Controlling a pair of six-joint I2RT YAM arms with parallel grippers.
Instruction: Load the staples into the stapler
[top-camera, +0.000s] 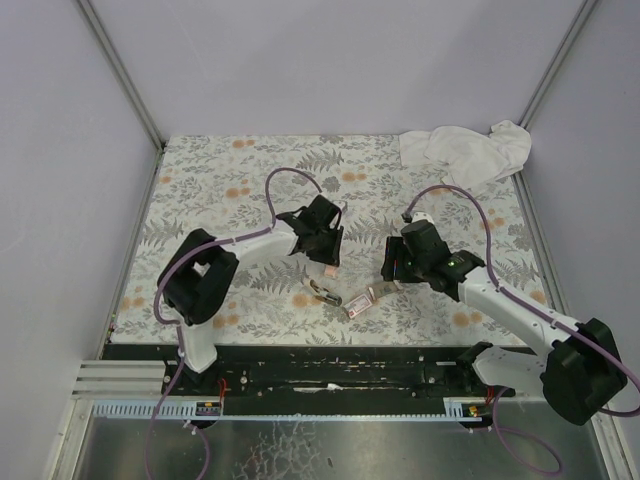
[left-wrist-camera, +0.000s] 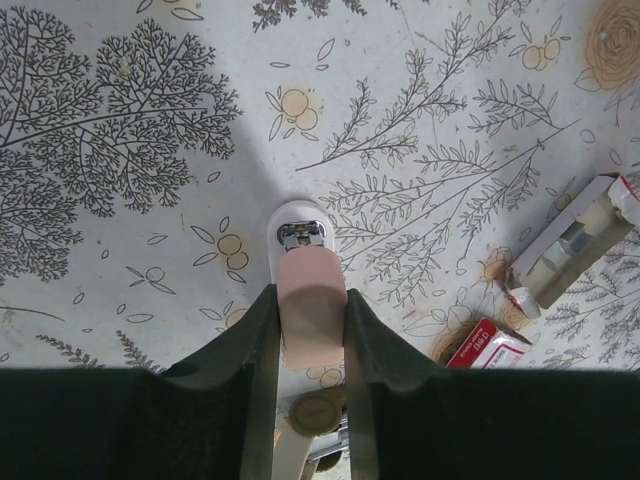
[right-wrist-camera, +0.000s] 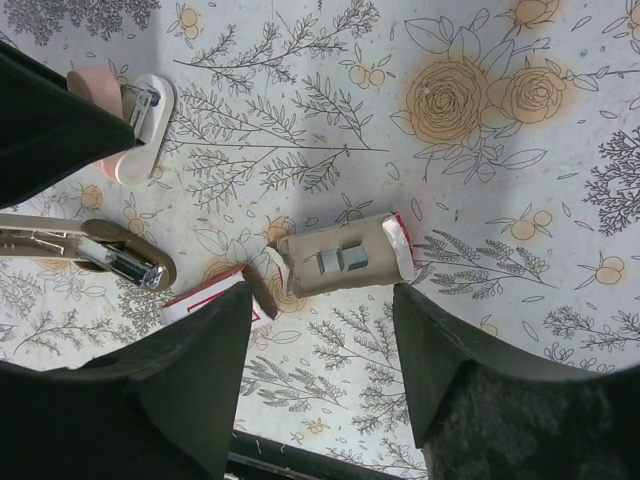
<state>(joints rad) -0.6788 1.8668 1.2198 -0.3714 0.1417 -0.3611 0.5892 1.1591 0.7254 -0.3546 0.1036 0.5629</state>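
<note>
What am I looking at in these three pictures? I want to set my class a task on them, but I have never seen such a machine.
Two robot arms are bolted at the near edge of a flowered table. One picture looks down from above and behind them. The other two come from a camera on each wrist, so each shows its own fingers. The left tool is shut on the pink stapler. The right tool is open above the tan tray of staples, and the tray's red sleeve lies beside it. A white cloth lies in the far right corner.
</note>
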